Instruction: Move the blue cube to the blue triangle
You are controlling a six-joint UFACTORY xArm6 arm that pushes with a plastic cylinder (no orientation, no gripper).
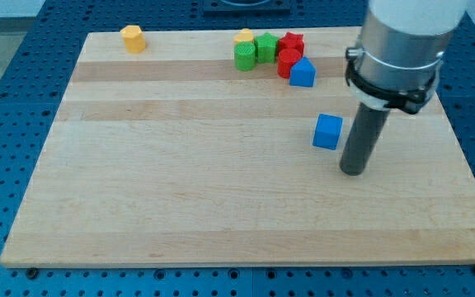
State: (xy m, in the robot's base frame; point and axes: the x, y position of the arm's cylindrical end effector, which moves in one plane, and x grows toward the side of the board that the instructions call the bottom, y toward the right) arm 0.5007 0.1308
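Blue cube (327, 131): small, solid mid-blue, sharp square edges, top face a shade lighter than the side faces. It sits flat on the wooden tabletop (180, 181), right of centre and apart from every other block.

Blue triangle (303, 73): same blue, a wedge with a peaked top. It lies toward the view's top from the cube, at the lower right edge of a cluster. It touches or nearly touches a red block (288, 62), shape rounded. A second red block (291, 43), a green block (266, 46), a green cylinder-like block (245, 57) and a yellow block (244, 36) make up the rest of the cluster. An orange-yellow block (133, 38) stands alone near the top left corner of the tabletop.

End effector: a plain dark rod below a grey housing, with no jaws, so it neither opens nor grips; it holds nothing. My tip (352, 172) rests on the tabletop just beside the cube, to the view's right and slightly toward the view's bottom. A thin gap shows between rod and cube; no contact.
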